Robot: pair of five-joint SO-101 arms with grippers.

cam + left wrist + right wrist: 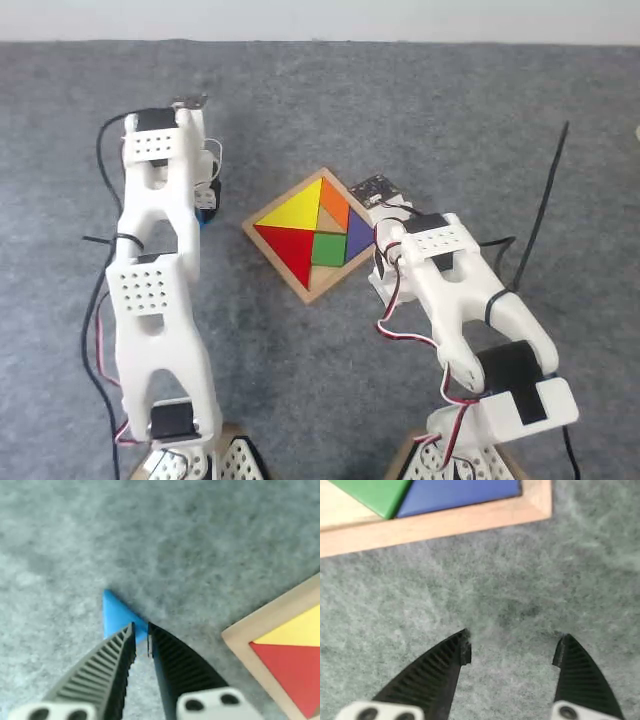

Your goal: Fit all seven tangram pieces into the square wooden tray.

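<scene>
left hand (141, 629) grips 1 light-blue triangle (116, 614) | wooden tray (273, 263) mostly filled

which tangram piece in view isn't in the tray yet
The light blue triangle, lying on the grey carpet at the left gripper's tips; five other pieces sit inside the wooden tray.

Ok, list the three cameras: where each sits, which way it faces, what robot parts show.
High view: fixed above, looking down on the wooden tray, grey mat, left arm and right arm.
Left wrist view: on the left arm, looking down past the left gripper, shut on the blue triangle, a tray corner nearby.
Right wrist view: on the right arm, looking down past the open right gripper at mat and tray edge.
Shared: all show the tray; high and left wrist views share the blue triangle.
</scene>
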